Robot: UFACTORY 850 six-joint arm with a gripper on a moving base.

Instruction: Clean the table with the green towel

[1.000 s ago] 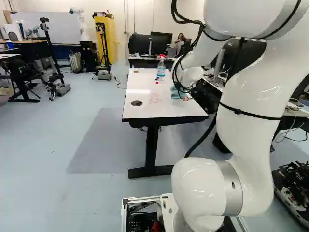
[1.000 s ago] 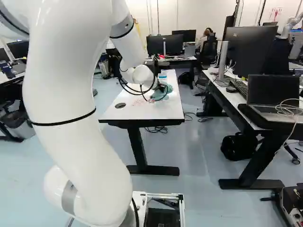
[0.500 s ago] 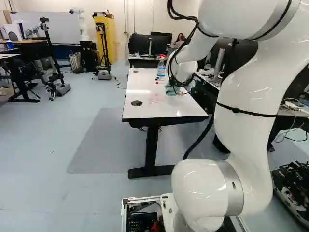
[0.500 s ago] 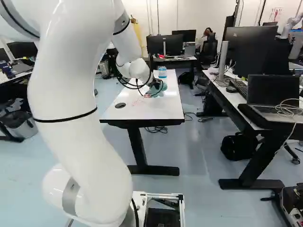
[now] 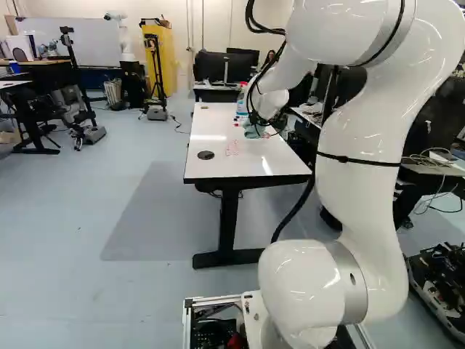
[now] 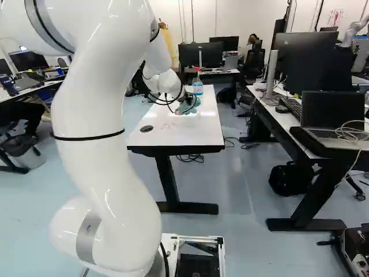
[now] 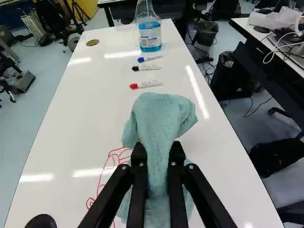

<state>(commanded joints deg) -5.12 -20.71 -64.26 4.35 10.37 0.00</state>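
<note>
1. Red drawing (image 7: 101, 176), 1 item: marked on the white table (image 7: 85, 118), just beside the gripper (image 7: 158, 148) on its left, its lines reaching the towel's edge.
2. Green towel (image 7: 159, 114), 1 item: gripped, bunched between the gripper's 2 fingers, and spread out ahead of them.
3. Next move, as judged: the towel should be pressed down and swept leftward across the drawing.
</note>
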